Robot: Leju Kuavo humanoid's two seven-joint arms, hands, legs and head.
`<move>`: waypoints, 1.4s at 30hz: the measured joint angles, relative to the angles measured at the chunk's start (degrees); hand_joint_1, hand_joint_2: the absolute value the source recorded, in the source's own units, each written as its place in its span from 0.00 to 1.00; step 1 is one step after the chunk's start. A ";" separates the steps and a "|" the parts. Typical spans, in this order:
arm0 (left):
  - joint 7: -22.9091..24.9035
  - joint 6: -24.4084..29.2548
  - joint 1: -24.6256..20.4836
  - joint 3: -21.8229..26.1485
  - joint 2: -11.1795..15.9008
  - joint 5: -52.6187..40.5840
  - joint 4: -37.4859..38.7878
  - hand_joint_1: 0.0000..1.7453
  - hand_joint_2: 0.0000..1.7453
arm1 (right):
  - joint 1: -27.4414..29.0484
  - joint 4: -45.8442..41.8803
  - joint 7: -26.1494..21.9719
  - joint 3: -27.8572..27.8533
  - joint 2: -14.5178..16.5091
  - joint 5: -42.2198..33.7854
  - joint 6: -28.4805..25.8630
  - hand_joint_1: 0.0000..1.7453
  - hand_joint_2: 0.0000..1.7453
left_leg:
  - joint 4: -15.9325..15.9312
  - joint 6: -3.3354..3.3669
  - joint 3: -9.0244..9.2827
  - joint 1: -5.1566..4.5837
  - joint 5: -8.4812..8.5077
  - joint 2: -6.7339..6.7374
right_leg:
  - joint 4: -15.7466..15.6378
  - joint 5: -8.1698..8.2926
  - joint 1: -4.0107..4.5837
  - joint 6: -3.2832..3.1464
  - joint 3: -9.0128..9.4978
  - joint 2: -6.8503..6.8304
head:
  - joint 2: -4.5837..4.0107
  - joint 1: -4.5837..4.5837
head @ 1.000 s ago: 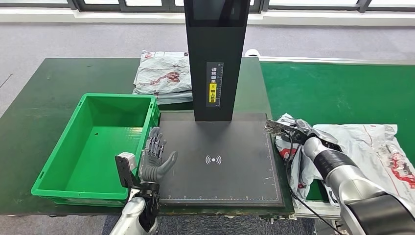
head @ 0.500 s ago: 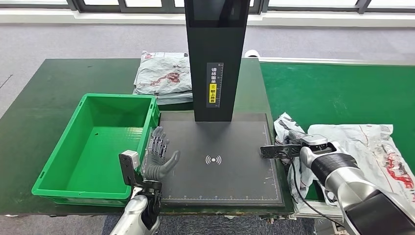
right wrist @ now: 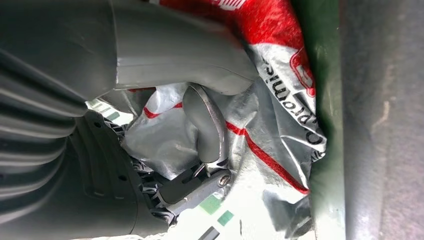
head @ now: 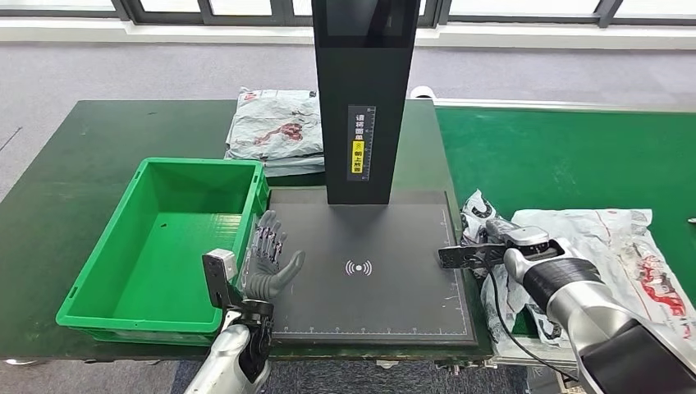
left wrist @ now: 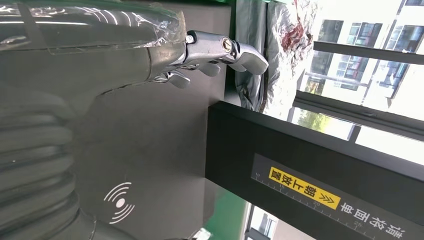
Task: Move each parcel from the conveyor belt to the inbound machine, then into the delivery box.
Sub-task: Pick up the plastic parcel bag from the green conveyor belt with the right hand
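At the near edge of the tabletop (head: 74, 131), the robot's left hand (head: 267, 263) hovers open-palmed, holding nothing, over the black scanning plate of the inbound machine (head: 365, 263), just beside the green delivery box (head: 160, 238). To its right, the right hand (head: 501, 244) sits on the crumpled grey-and-red parcel (head: 607, 246) at the conveyor belt (head: 558, 156) edge; in the right wrist view its fingers (right wrist: 205, 125) press into the wrapping and appear to grip it, though the fold hides how firmly. The parcel's long axis runs along the plate's right edge, so the plate lies directly left of the holding hand. Farther back, another parcel (head: 275, 131) rests behind the box, beside the machine's column.
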 joint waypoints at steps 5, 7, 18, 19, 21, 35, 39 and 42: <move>0.16 0.00 -0.06 0.00 -0.04 -0.02 0.00 0.00 1.00 | 0.32 0.00 0.10 -0.03 -0.39 -0.32 -0.44 1.00 1.00 | 0.00 0.07 0.03 0.00 0.03 -0.03 | -0.04 0.01 -0.01 0.04 0.03 -0.05 | -0.01 0.00; 0.27 0.00 -0.07 0.00 -0.04 -0.03 0.00 0.00 1.00 | 0.37 0.00 0.03 -0.05 -0.52 -0.49 -0.45 1.00 1.00 | 0.00 0.09 0.03 -0.01 0.04 -0.04 | -0.06 0.03 -0.01 0.07 0.07 -0.06 | -0.01 0.00; 0.33 0.00 -0.07 0.00 -0.04 -0.15 0.00 0.00 1.00 | 0.44 0.00 -0.07 -0.07 -0.79 -0.79 -0.45 1.00 1.00 | 0.00 0.14 0.03 -0.01 0.04 -0.06 | -0.16 0.06 -0.01 0.10 0.17 -0.08 | -0.01 0.00; 0.33 0.00 -0.07 0.00 -0.04 -0.15 0.00 0.00 1.00 | 0.44 0.00 -0.07 -0.07 -0.80 -0.79 -0.45 1.00 1.00 | 0.00 0.14 0.03 -0.01 0.04 -0.06 | -0.17 0.06 -0.01 0.11 0.17 -0.08 | -0.01 0.00; 0.33 0.00 -0.07 0.00 -0.04 -0.16 0.00 0.00 1.00 | 0.44 0.00 -0.07 -0.07 -0.81 -0.81 -0.45 1.00 1.00 | 0.01 0.15 0.03 -0.01 0.05 -0.06 | -0.17 0.07 -0.01 0.12 0.18 -0.08 | -0.01 0.00; 1.10 1.00 1.33 0.00 0.73 0.49 -2.66 0.00 1.00 | 2.61 0.11 -5.13 -16.09 -0.69 -38.50 0.88 1.00 1.00 | -0.01 0.12 -0.40 -0.01 0.01 0.07 | -0.12 0.18 -0.01 0.13 0.00 0.06 | 0.00 0.01; 1.38 3.45 3.04 0.02 0.92 0.80 -5.40 0.00 1.00 | 4.22 -0.60 -6.92 -33.89 0.84 -58.91 -1.69 1.00 1.00 | -0.02 0.01 -0.65 -0.01 0.03 0.23 | -0.04 0.20 0.00 0.09 -0.51 0.26 | 0.00 -0.02; 1.07 4.02 3.59 0.02 0.79 0.60 -5.85 0.00 1.00 | 5.08 -2.54 -8.30 -41.62 1.65 -63.57 -2.77 1.00 1.00 | -0.02 -0.02 -0.80 0.01 0.19 0.03 | 0.03 0.22 0.01 0.06 -0.74 0.10 | 0.00 -0.02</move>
